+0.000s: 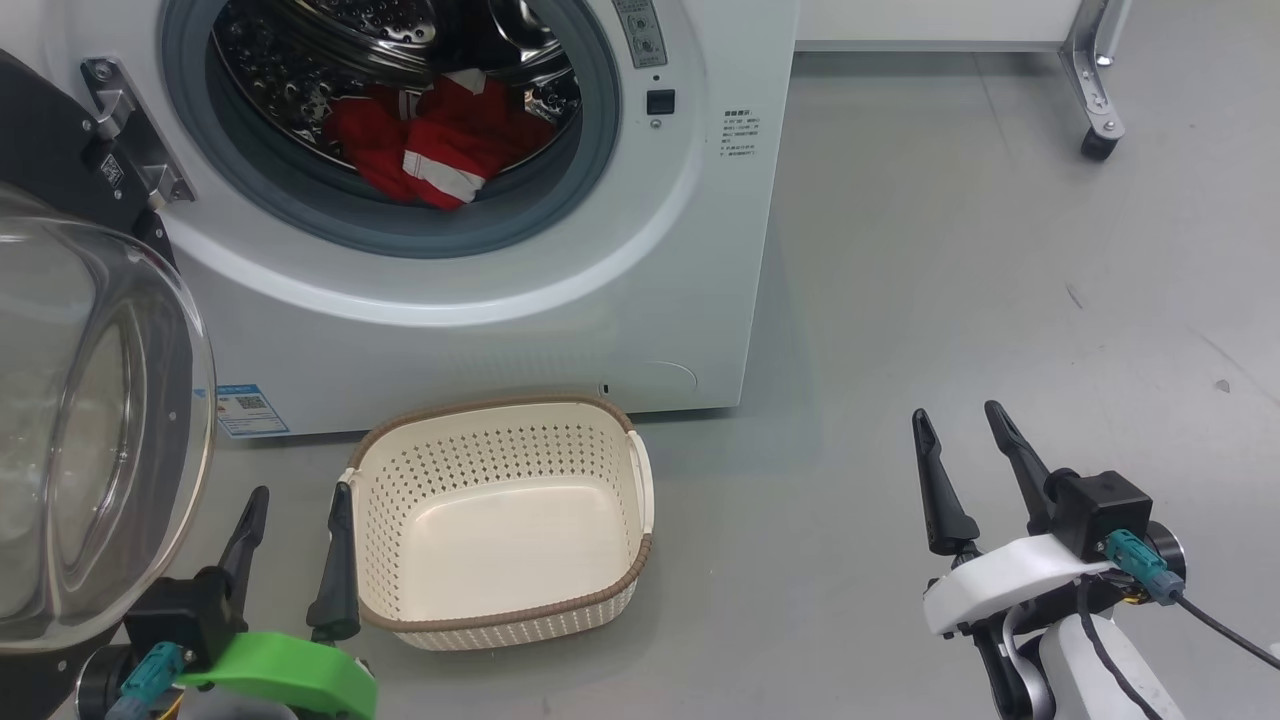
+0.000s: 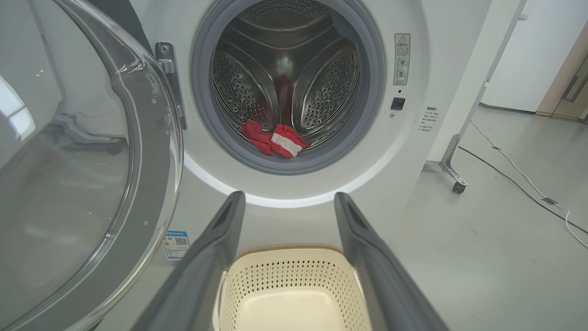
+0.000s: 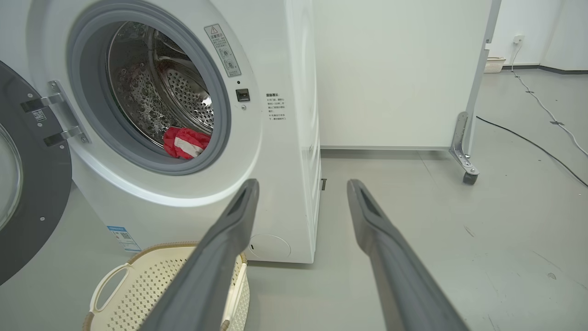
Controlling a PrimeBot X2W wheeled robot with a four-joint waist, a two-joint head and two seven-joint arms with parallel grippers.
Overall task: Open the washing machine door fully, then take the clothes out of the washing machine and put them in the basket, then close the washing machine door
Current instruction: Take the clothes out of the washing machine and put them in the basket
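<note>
- The washing machine [image 1: 480,330] stands on a grey floor [image 1: 950,250]. Its round opening faces the robot.
- The washing machine door [image 1: 90,430] is swung wide open on the robot's left side of the machine. It hangs from a steel hinge [image 1: 135,130], and its clear glass bowl bulges outward.
- The clothes [image 1: 440,150], red with white stripes, lie heaped at the bottom front of the machine's steel drum [image 1: 300,90]. They sit just behind the grey gasket [image 1: 330,200].
- The basket [image 1: 500,405] sits upright on the floor just in front of the machine, below its opening.
- The left end effector [image 1: 300,492] is low in front of the machine, with its fingers spread wide and gripping nothing. Its inner finger is right beside the basket's left rim; whether they touch cannot be told.
- The right end effector [image 1: 955,412] is over bare floor, off to the right of the machine's front and well apart from the basket. Its fingers are also spread wide and grip nothing.
- A blue sticker [image 1: 245,408] sits at the lower left of the machine's front.
</note>
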